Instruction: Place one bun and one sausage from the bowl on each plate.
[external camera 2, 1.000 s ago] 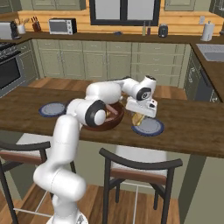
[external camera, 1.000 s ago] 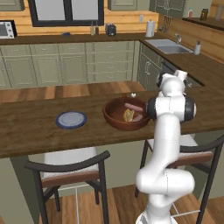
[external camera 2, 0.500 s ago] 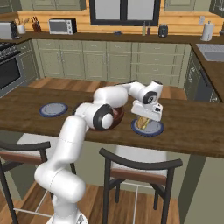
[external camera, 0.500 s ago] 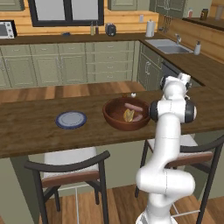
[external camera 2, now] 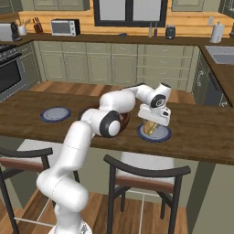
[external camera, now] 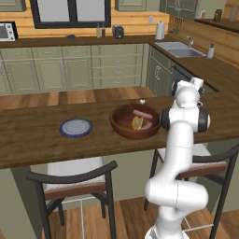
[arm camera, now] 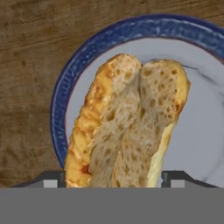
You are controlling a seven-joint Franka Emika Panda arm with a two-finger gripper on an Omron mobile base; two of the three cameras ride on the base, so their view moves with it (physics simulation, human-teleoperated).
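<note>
A dark wooden worktop runs across a kitchen of green cabinets and timber walls. Over its right part the gripper hangs above a plate, its jaws set wide with a bun between them; the hand view has the bun filling the gap between the two fingertips, split side up, its far end over the plate's pale centre, but whether the pads actually press on it, or whether the bun already rests on the plate, cannot be told. The plate lies flat near the worktop's near edge. Just left of it, partly hidden behind the arm in the right base view, stands the bowl, and the left base view looks into it: a second bun lies toward the near wall and a sausage lies across the far side, with another pinkish piece beside the bun that is too small to make out. Well apart to the left, a second plate lies bare on the worktop. Two dark chairs stand at the worktop's near side, and a microwave sits on the far counter.
</note>
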